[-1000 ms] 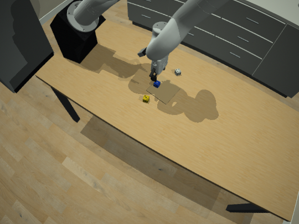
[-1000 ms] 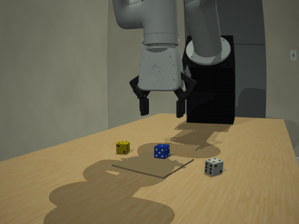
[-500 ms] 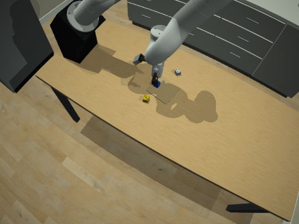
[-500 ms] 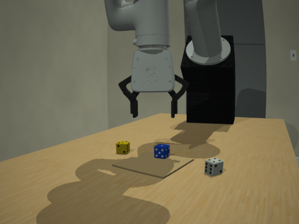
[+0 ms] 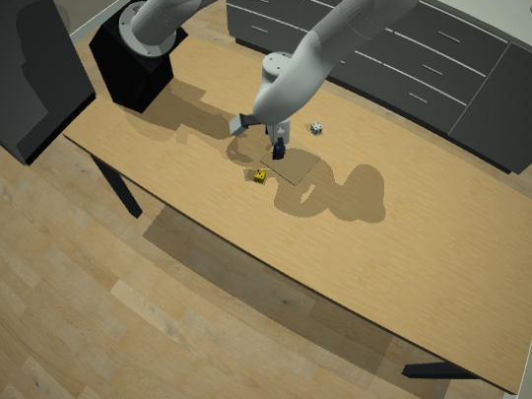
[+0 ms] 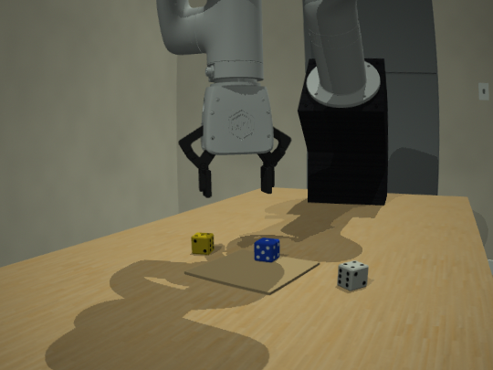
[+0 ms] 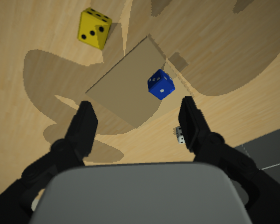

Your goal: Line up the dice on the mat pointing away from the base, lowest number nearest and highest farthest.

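The thin tan mat [image 6: 252,272] lies flat on the table, and it also shows in the wrist view [image 7: 127,85]. A blue die [image 6: 267,249] [image 7: 161,84] sits on the mat's edge nearest the robot's base. A yellow die [image 6: 203,243] [image 7: 94,27] [image 5: 259,175] lies on the table just off the mat. A white die [image 6: 352,275] [image 5: 316,128] lies on the table on the mat's other side; in the wrist view it is half hidden behind one finger [image 7: 179,136]. My gripper [image 6: 236,189] hangs open and empty well above the mat [image 7: 136,106].
The black base pedestal [image 6: 347,131] stands at the table's far end. Grey drawer cabinets [image 5: 419,47] run behind the table. A dark cabinet [image 5: 30,62] stands past the table's left end.
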Motion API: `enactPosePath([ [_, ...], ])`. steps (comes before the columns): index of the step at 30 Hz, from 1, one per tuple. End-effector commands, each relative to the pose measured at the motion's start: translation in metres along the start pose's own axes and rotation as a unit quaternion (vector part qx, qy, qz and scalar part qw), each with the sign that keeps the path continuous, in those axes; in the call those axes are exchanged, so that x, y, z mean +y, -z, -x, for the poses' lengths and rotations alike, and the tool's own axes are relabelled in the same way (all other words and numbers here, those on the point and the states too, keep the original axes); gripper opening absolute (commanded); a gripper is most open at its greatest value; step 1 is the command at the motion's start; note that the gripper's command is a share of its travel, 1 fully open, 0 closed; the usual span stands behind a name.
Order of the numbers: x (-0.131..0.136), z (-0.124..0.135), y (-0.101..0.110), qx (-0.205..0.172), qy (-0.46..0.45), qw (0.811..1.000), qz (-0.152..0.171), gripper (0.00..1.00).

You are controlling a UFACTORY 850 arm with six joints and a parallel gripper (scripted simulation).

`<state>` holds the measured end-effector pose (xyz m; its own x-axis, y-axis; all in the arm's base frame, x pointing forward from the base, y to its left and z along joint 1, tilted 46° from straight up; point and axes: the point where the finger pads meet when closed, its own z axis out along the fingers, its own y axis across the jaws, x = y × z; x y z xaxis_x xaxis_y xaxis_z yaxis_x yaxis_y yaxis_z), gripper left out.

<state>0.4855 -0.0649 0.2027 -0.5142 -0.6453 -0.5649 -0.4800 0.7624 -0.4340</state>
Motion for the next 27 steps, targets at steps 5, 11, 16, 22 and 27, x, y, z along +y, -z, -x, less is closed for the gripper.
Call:
enactPosePath([
  [5,-0.013,-0.011,-0.001,0.001,0.139,0.990,-0.006,1.00],
  [11,-0.019,-0.018,-0.001,0.001,0.213,0.977,-0.005,1.00],
  [16,-0.026,-0.026,-0.002,0.002,0.293,0.956,-0.005,1.00],
  [22,-0.034,-0.035,-0.002,0.002,0.380,0.925,-0.004,1.00],
  [27,-0.039,-0.042,-0.001,0.002,0.441,0.898,-0.003,1.00],
])
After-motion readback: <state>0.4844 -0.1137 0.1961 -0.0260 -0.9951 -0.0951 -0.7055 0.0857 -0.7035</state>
